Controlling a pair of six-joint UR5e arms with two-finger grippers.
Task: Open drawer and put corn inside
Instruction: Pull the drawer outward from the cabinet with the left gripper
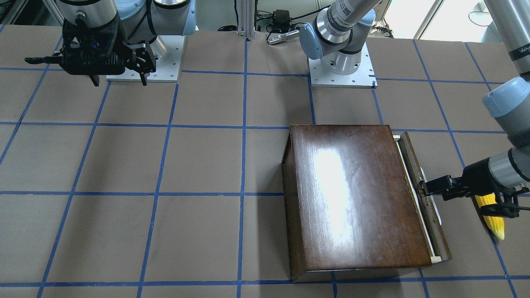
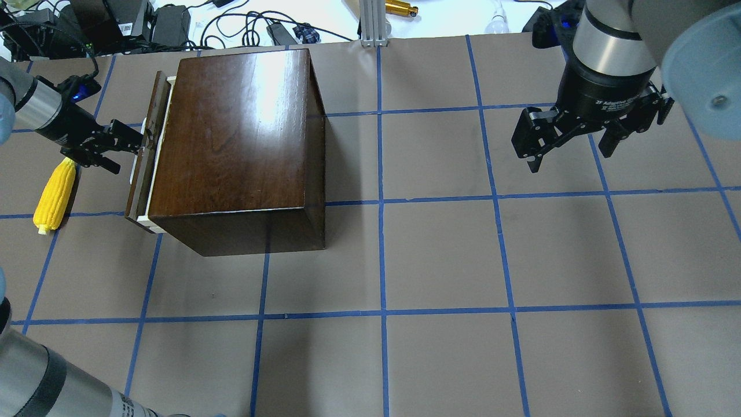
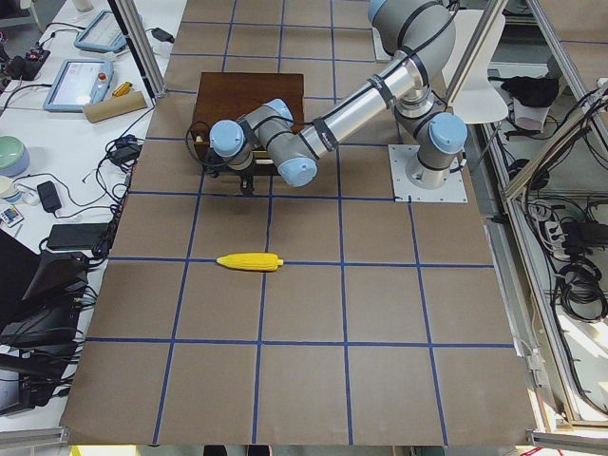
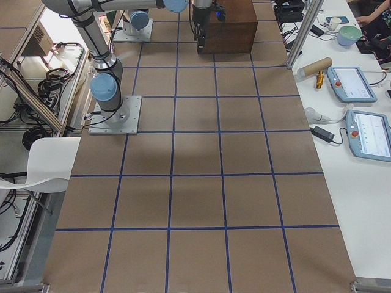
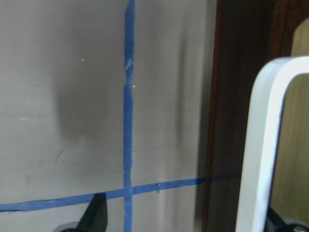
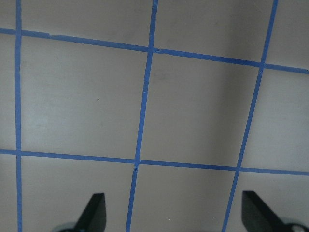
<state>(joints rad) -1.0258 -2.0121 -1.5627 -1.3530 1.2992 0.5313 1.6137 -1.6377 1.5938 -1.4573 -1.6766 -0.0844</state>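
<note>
- Resting on the worktop, a glossy dark-brown box has its drawer drawn out only a sliver, so just a thin pale wooden edge shows beside the dark front panel.
- The drawer's inside is hidden under the box top; what it holds cannot be told.
- The left end effector is at the drawer front with its fingers spread wide, and the white handle sits between them.
- The corn lies on the worktop outside the drawer, just beside the left end effector and near the drawer front.
- The right end effector hangs over bare worktop with its fingers wide apart, gripping nothing, well apart from the box.
</note>
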